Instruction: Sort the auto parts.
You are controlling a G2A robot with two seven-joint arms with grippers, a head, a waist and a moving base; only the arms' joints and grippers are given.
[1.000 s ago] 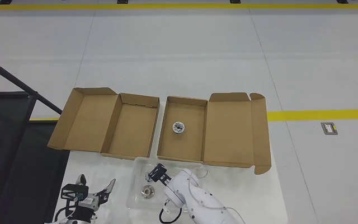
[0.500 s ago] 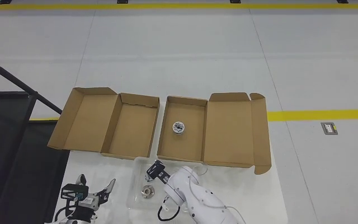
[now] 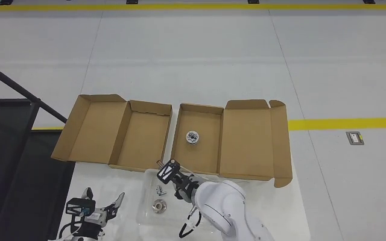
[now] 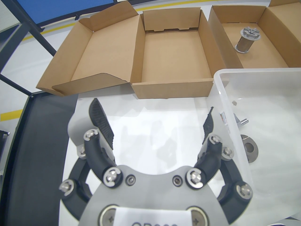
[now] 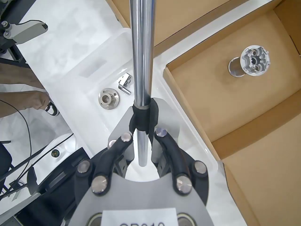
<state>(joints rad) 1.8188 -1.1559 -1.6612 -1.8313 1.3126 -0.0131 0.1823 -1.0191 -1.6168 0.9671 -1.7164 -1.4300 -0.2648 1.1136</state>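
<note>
My right gripper (image 5: 143,116) is shut on a long shiny steel rod (image 5: 141,36), held above the clear plastic bin (image 5: 94,55). In the top view this gripper (image 3: 169,174) hangs over the bin's far edge, close to the cardboard boxes. A metal flange (image 5: 108,98) and a small bracket piece (image 5: 124,83) lie in the bin. A ribbed cylindrical hub (image 5: 250,64) stands in the right box (image 3: 208,159). The left box (image 4: 174,55) holds nothing. My left gripper (image 4: 155,123) is open over the white table, beside the bin (image 4: 235,71).
Both boxes have their lids folded flat outward (image 3: 90,126) (image 3: 253,138). A black surface (image 4: 35,142) borders the table beside the left gripper. Bare white table lies between that gripper and the left box.
The right gripper has moved from over the bin's middle toward its far edge near the boxes, and its arm has turned. The left gripper has not moved.
</note>
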